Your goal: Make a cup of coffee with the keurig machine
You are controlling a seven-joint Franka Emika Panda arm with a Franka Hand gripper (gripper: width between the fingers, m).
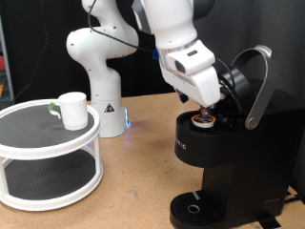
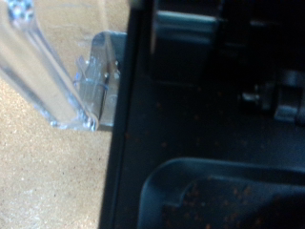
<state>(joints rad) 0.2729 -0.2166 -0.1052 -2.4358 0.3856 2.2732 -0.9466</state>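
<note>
The black keurig machine [image 1: 229,162] stands at the exterior view's right with its lid and grey handle arch [image 1: 259,88] raised. A small pod with a brown top [image 1: 202,119] sits in the open chamber. My gripper [image 1: 221,93] hangs directly over the pod, under the raised lid; its fingertips are dark against the machine. The white cup [image 1: 72,109] stands on the white round shelf [image 1: 38,143] at the left, far from the gripper. The wrist view shows blurred black machine surfaces [image 2: 210,114] very close; no fingers show there.
The arm's white base [image 1: 100,81] stands behind the shelf on the tan table [image 1: 143,162]. The machine's drip tray [image 1: 195,208] holds nothing. A clear plastic part [image 2: 43,67] shows beside the machine in the wrist view.
</note>
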